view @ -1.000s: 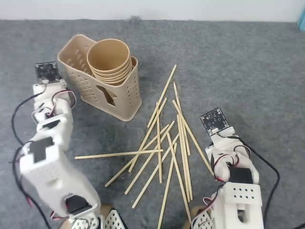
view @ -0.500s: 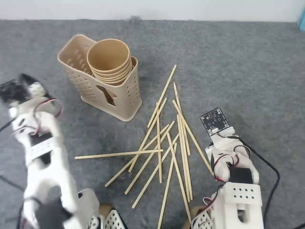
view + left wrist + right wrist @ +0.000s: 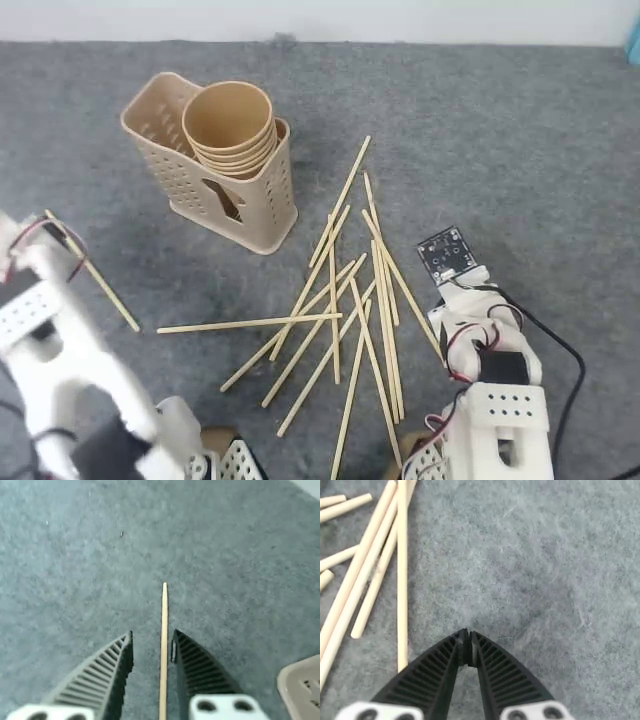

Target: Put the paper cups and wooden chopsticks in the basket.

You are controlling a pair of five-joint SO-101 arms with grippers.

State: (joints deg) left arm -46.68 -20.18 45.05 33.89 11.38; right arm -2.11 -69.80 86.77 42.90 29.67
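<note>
At the left edge of the table [image 3: 500, 130], which is wearing a grey carpet-like cover, the left arm [image 3: 40, 310] is reaching over a single chopstick [image 3: 100, 282] lying slantwise on the bare cover, well apart from the other sticks. Seen from its own wrist, the left pincer [image 3: 152, 634] is open above that single chopstick [image 3: 163, 645]: the stick is running out between the two ribbed fingers and past their tips, sitting closer to one finger than the other, and the tips are standing apart. A corner of the beige basket [image 3: 300, 685] is showing off to one side of it. From above, the basket [image 3: 255, 215] is standing toward the far left of the table, and a nested stack of paper cups [image 3: 228, 120] is sitting inside it, leaning a little and rising above its rim. Between the basket and the right arm [image 3: 485, 370], the loose chopsticks [image 3: 335, 300] are lying in a crossed heap flat on the cover, one of them lying crosswise and reaching out toward the left arm. Near the front right, the right pincer [image 3: 468, 632] is hanging just over the grey cover with its fingers pressed together and gripping nothing, and several of the loose chopsticks [image 3: 401, 570] are lying just beside it.
</note>
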